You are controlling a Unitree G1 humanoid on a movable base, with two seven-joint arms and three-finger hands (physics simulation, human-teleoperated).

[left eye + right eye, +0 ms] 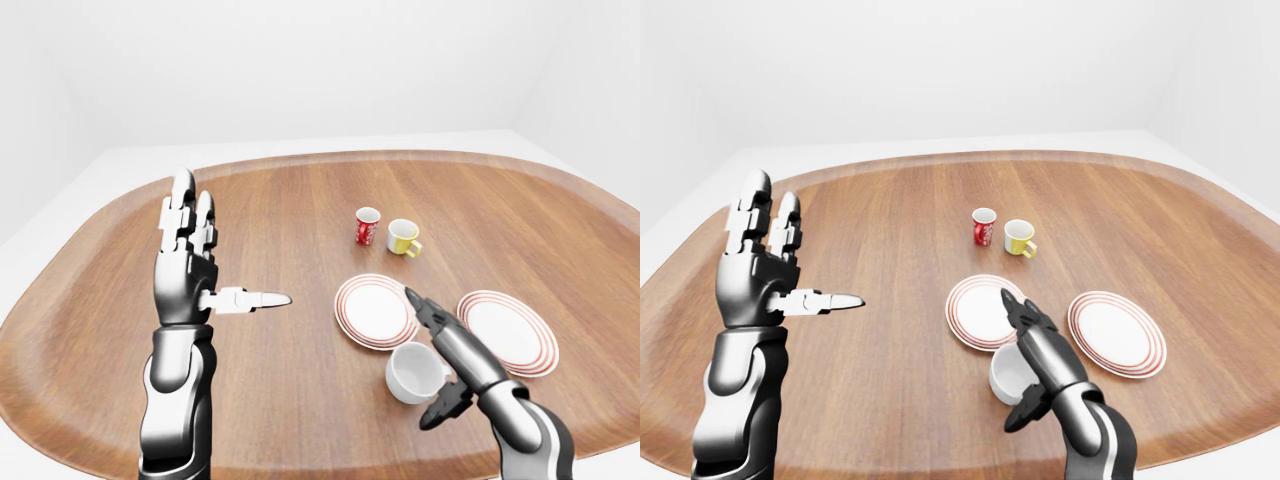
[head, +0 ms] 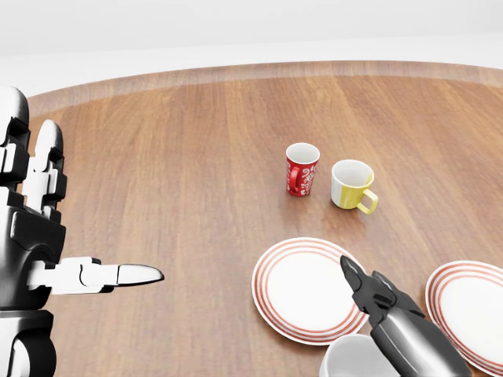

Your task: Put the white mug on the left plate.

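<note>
White mug [image 1: 415, 372] is flanked by the right hand [image 1: 447, 352], fingers spread, not yet closed; it sits just below the left plate [image 1: 374, 310], a short lift away. Left hand [image 1: 190, 258] is held raised, splayed and empty, clear of the work.

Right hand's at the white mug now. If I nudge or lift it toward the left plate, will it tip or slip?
The white mug looks squat and wide-mouthed, so it should probably slide rather than tip. Its glossy surface may slip against the right hand, whose fingers stand open beside it. It looks rigid, likely ceramic, so set it gently on the left plate.
</note>
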